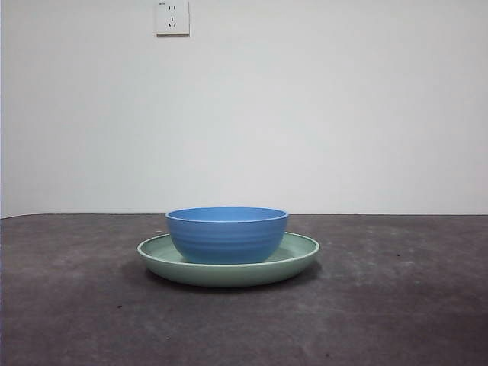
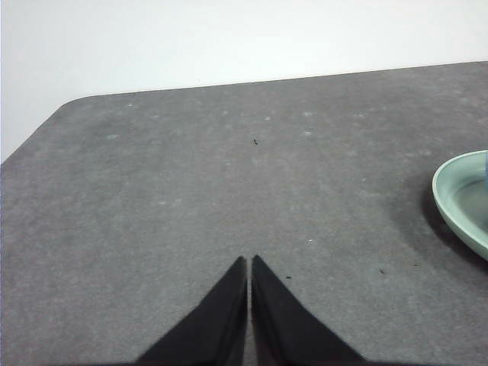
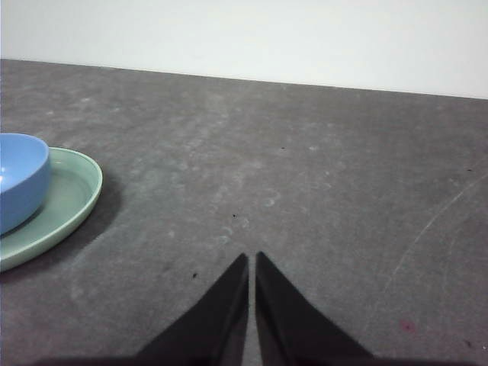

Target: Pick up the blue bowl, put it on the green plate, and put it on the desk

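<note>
On matte desk (image 1: 76, 305): ridged round blue bowl (image 1: 227, 235) in glossy green plate (image 1: 301, 255).

Left gripper (image 2: 249, 263) hangs over bare desk (image 2: 191, 191), fingers (image 2: 221, 313) pressed together, the green plate (image 2: 461, 202) well off to one side.

Bare lab: desk (image 1: 76, 305), white wall (image 1: 305, 114), socket (image 1: 172, 17)
</note>
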